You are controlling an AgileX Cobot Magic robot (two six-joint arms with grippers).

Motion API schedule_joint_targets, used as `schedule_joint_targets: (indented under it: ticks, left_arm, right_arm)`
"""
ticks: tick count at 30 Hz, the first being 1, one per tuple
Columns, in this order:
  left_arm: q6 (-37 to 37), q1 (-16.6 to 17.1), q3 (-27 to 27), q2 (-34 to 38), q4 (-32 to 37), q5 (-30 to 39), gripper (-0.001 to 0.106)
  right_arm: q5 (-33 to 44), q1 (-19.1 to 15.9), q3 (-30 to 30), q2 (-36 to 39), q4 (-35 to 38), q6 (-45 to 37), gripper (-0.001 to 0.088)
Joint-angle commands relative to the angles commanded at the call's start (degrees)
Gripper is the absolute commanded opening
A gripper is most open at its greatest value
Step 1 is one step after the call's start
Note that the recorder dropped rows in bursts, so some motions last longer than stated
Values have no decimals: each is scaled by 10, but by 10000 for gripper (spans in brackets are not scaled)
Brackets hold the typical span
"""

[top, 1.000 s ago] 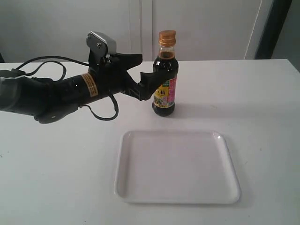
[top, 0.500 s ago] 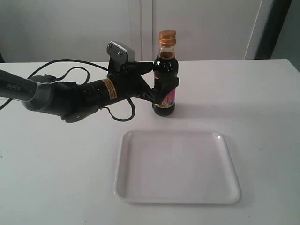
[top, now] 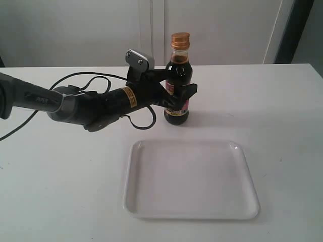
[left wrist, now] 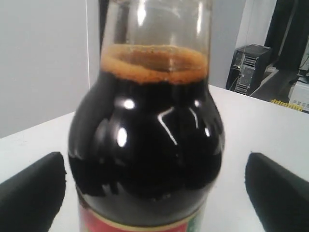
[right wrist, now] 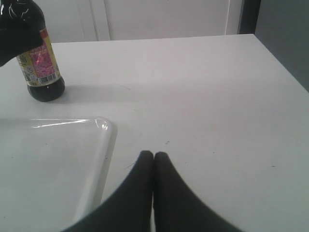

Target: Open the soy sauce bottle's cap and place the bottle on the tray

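The soy sauce bottle (top: 177, 111) stands upright on the white table behind the tray (top: 192, 181), its golden-orange cap (top: 180, 40) shut. My left gripper (top: 180, 81) is open around the bottle's shoulder, one finger on each side. In the left wrist view the bottle (left wrist: 145, 140) fills the frame between the black fingers (left wrist: 34, 193), with gaps on both sides; the cap is out of that view. My right gripper (right wrist: 153, 157) is shut on nothing, low over the table beside the tray (right wrist: 48, 159), and the bottle (right wrist: 41, 72) stands far off.
White cupboard doors (top: 151, 30) rise behind the table. A black cable (top: 75, 80) trails from the left arm across the table's left side. The right arm does not show in the exterior view.
My left arm has pushed to the right, bringing its open fingers from beside the bottle to either side of it. The bottle and tray have not moved.
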Motion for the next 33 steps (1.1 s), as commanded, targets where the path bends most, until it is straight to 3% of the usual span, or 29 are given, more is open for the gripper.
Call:
schedule_joint_targets:
  ticks: [15,18,23,31,33]
  left_arm:
    - [1,-5,-42,17,-16,-5,1049]
    - [1,-5,-42,17,-16,-4,1009]
    - [2,-5,-42,17,-12,-4,713]
    - [2,-5,-42,17,-2,11,46]
    - [2,-5,-42,17,-1,12,0]
  right_arm:
    - [0,0,0,0,0,0,0]
    - [0,0,0,0,0,0,0]
    - [0,0,0,0,0,0,0]
    - [0,0,0,0,0,0,0]
    - [0,0,0,0,0,-6,0]
